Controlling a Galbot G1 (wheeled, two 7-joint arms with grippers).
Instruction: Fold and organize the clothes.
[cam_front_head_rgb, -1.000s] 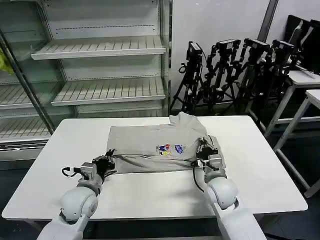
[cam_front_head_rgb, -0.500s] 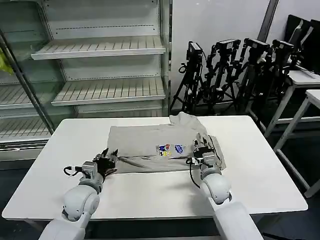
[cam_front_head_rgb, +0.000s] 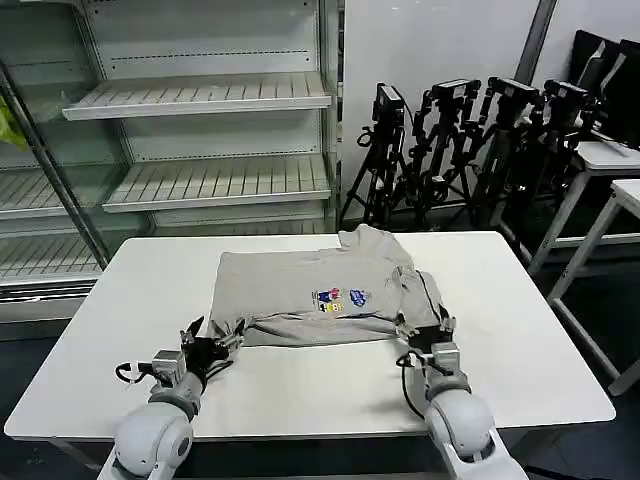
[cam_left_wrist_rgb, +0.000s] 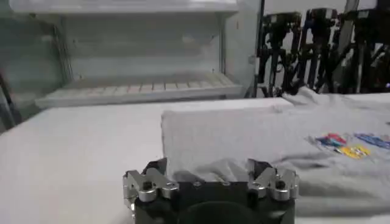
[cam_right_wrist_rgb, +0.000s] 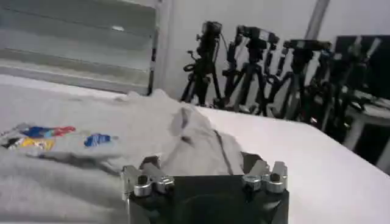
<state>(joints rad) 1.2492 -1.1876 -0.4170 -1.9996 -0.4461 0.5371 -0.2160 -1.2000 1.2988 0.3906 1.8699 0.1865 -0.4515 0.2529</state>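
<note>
Nearest, at the table's (cam_front_head_rgb: 90, 350) front edge: left gripper (cam_front_head_rgb: 212, 340) and right gripper (cam_front_head_rgb: 432, 335), both with jaws spread and holding nothing, each set just short of a near corner of the T-shirt (cam_front_head_rgb: 300, 285). Beyond them: the grey T-shirt, print up, lying mid-table, part-folded with its right sleeve turned in and its near side rumpled. Step judged: between folds, cloth released; next move calls for both grippers to close on the near corners and carry them toward the far side.
</note>
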